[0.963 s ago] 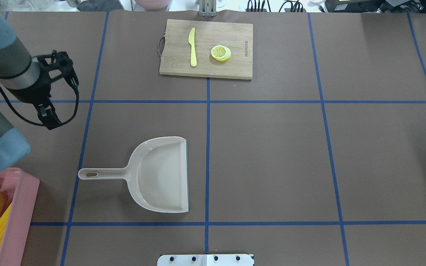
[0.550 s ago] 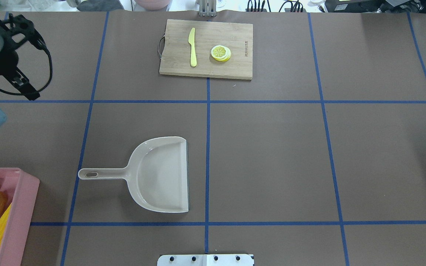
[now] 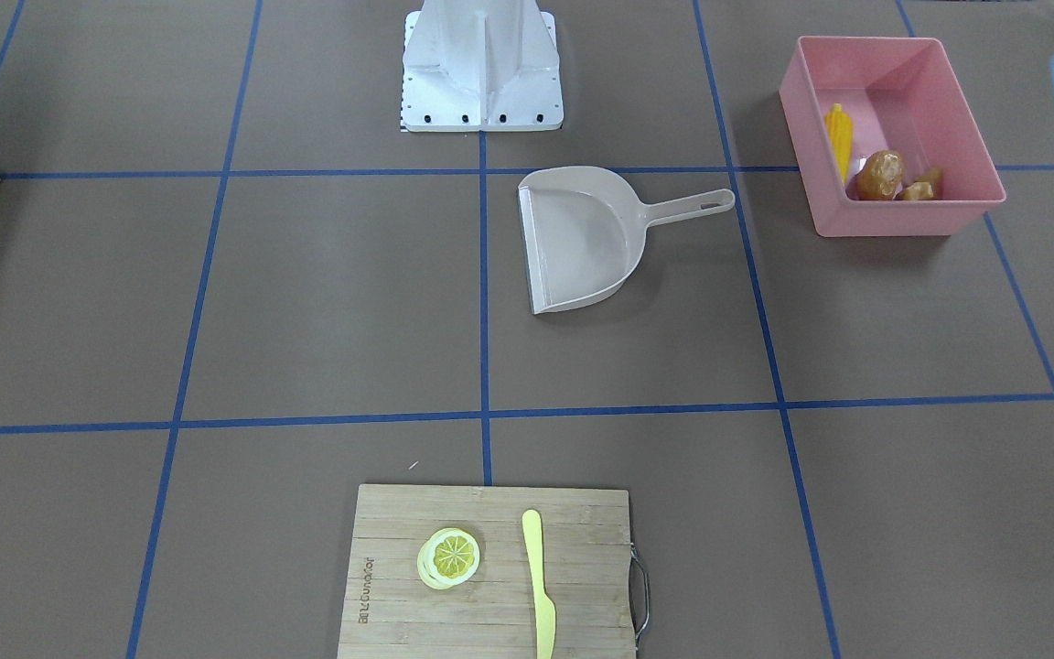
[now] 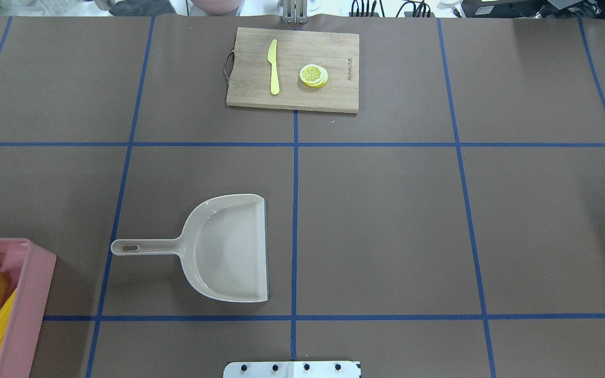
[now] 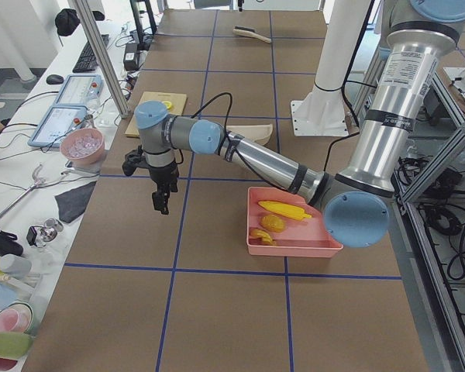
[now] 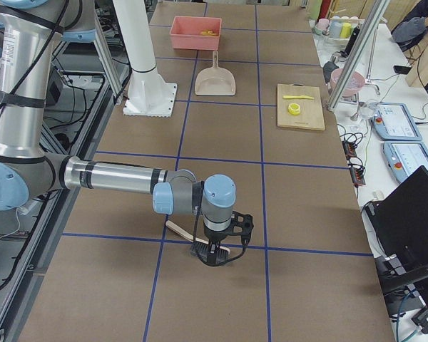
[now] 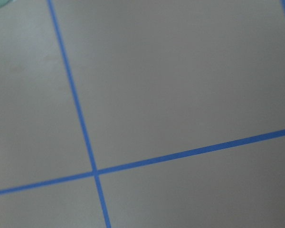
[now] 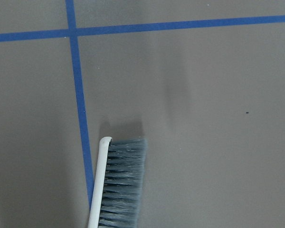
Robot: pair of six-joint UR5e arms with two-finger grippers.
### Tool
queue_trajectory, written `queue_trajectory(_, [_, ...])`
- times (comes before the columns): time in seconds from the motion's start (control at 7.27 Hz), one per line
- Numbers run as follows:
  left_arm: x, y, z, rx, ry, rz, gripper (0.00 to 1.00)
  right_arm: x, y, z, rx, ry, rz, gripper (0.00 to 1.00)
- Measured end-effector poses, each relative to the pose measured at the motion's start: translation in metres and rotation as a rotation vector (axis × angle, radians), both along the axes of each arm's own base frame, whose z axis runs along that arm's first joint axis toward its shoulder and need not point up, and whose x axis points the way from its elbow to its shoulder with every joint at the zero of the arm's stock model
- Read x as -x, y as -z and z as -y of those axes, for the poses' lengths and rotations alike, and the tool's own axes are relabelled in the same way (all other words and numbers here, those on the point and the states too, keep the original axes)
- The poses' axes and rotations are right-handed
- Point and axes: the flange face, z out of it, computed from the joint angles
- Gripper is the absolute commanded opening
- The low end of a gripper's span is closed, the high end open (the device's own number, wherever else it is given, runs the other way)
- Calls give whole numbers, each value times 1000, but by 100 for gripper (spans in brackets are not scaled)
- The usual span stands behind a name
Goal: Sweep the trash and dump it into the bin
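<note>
The brown worktop (image 4: 386,210) is matte and flat, divided by blue tape lines. In the left side view the left arm (image 5: 256,159) stretches from the right edge to the middle left of the frame, and the left jaws hang over bare worktop. I cannot tell if they are apart or together. In the right side view the right arm (image 6: 114,176) reaches to the lower centre, and the right jaws are high over the brush (image 8: 118,185), a white back with stiff grey bristles. They are open and do not clamp it.

The pink bin (image 3: 893,220), smooth plastic with tall walls, sits in the upper right of the front-facing view. In the left side view it lies to the lower right of the left jaws, so I judge the left arm to be much the nearer one. The bamboo cutting board (image 4: 323,52) lies at the top centre of the overhead view. The beige dustpan (image 3: 582,238), glossy and empty, lies in the middle; its long axis runs toward the bin, with the handle on that side.

All the trash is inside the bin: the ribbed yellow corn cob (image 3: 840,133) by the left wall, and the rounded orange-brown potato (image 3: 882,174) touching the knobby tan ginger root (image 3: 920,189). So the dumping looks finished. On the board lie a lemon slice (image 4: 313,75) and a pale yellow knife (image 4: 273,67).
</note>
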Motion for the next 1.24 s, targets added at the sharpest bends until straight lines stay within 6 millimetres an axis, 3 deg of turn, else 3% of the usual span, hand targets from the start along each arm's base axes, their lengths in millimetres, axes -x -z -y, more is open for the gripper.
queue_trajectory(0.28, [56,-51,-22,109,106,-11,98,0,-1,0,1,0,-2,100])
queue_trajectory(0.41, [67,-75,-39,125,112,-32,99,0,-1,0,1,0,-4,100])
queue_trajectory(0.69, [67,-135,-92,65,94,-103,99,0,-1,0,2,0,-4,100])
queue_trajectory(0.83, [66,-145,-110,26,92,-119,99,0,-2,0,4,0,-4,100])
queue_trajectory(1.24, [65,-152,-126,26,90,-129,99,0,-4,-1,7,0,-4,100])
